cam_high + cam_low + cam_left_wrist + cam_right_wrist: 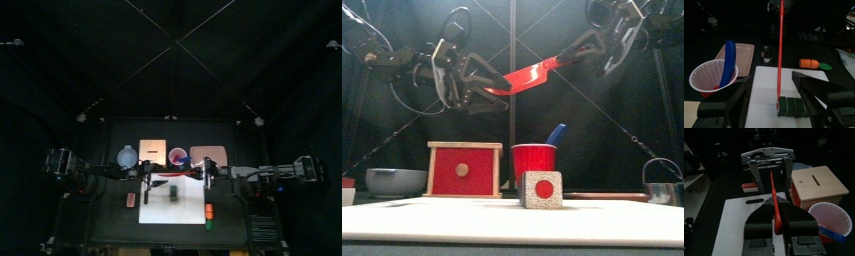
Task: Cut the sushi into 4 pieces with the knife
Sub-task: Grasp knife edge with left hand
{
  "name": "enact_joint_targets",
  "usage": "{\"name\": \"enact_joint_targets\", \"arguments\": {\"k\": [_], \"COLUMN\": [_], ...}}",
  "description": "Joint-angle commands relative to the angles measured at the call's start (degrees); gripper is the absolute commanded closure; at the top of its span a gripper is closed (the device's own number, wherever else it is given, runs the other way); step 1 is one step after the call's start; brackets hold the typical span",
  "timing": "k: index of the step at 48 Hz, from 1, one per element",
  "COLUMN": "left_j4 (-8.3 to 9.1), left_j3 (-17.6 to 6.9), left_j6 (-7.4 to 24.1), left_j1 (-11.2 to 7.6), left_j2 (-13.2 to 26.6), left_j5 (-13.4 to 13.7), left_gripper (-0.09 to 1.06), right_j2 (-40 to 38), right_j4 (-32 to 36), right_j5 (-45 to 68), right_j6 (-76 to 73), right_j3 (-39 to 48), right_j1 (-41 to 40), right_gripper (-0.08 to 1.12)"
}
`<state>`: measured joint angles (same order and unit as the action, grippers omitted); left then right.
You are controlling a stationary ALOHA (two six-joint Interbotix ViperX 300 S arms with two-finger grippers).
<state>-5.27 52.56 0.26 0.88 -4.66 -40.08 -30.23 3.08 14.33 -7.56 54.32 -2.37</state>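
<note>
Because the tabletop (107, 225) carries all, I begin from it. The white cutting board (181, 210) lies at the middle of its front edge. Along its back edge stand the wooden box (465, 168), the blue-grey bowl (393, 181) toward the left back corner, and the red cup (533, 160) with the blue knife (556, 133) in it. On the board, about midway between its left and right edges, lies the sushi roll (794, 106), a short row of dark green blocks. I count four, and more may be hidden by my own jaw.

High above the board the red knife (529, 75) reaches between my two arms. My right claw (777, 210) is pressed together on its handle. My left claw (771, 80) is spread, one jaw on each side of the blade, and I see no contact with it.

I judge the knife to be light, thin plastic, stiff enough to press but easy to twist. So the handle is the good place to hold, with the edge turned down. The sushi roll I judge to be light also, and made to come apart at its seams. On the smooth board it could slide under the blade. For this reason my free left claw should take it softly at one end, across the dark sides, while the blade goes down exactly into a seam.
</note>
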Motion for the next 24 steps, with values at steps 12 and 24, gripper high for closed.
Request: {"name": "enact_joint_targets", "arguments": {"k": [12,24], "left_j4": [0.18,0.26], "left_j3": [1.6,2.6], "left_j6": [0.2,0.1], "left_j1": [0.26,0.26], "left_j2": [-3.9,-5.4], "left_j5": [-0.9,-1.6], "left_gripper": [0.04,0.23], "right_j2": [-0.7,-0.8], "right_j4": [0.0,0.0], "right_j5": [0.6,0.6], "right_j6": [0.1,0.3], "right_j3": [-1.1,-1.2], "right_j1": [0.1,0.1], "right_gripper": [0.93,0.93]}}
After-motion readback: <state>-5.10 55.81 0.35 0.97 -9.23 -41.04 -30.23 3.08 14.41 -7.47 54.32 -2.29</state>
